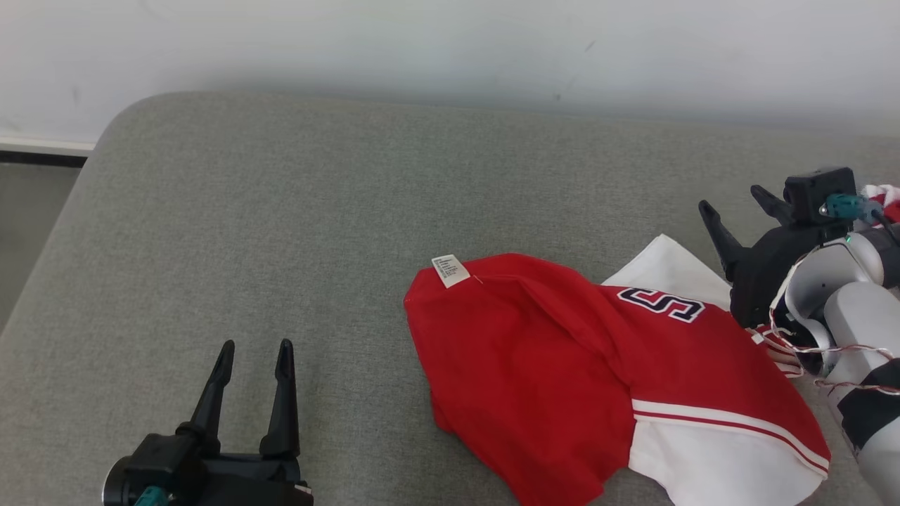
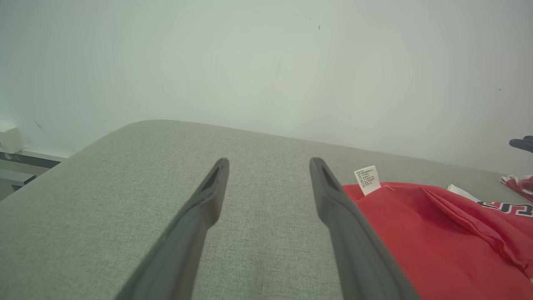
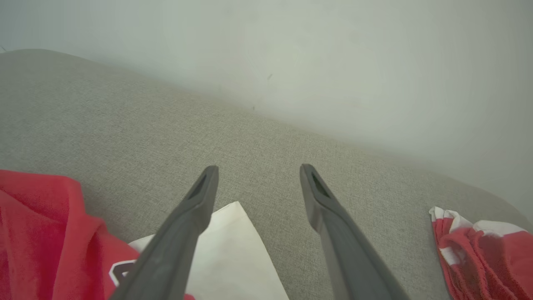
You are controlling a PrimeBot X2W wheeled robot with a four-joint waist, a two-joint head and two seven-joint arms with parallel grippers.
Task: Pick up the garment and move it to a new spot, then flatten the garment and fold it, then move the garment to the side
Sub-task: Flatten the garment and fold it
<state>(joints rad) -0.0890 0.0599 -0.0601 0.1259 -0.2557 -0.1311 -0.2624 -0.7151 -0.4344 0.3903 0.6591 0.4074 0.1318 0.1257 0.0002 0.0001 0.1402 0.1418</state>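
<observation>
The garment (image 1: 562,379), a red and white jersey with a dark letter on it, lies crumpled on the grey fabric surface (image 1: 281,211), between the two claws and much closer to the right claw (image 1: 731,198). Its white corner (image 3: 233,250) reaches under that claw's left finger, though I cannot tell whether they touch. The small white label (image 1: 450,270) sticks up at the cloth's edge on the side toward the left claw (image 1: 255,344). The left claw sits well apart from the jersey, which lies off to its right. Both claws are released, fingers spread wide with nothing between them. A bunched red and white striped piece (image 1: 884,197) lies just beyond the right claw's right side; whether it belongs to the jersey is unclear. Past both claws' fingertips rises a pale wall (image 1: 450,42).
</observation>
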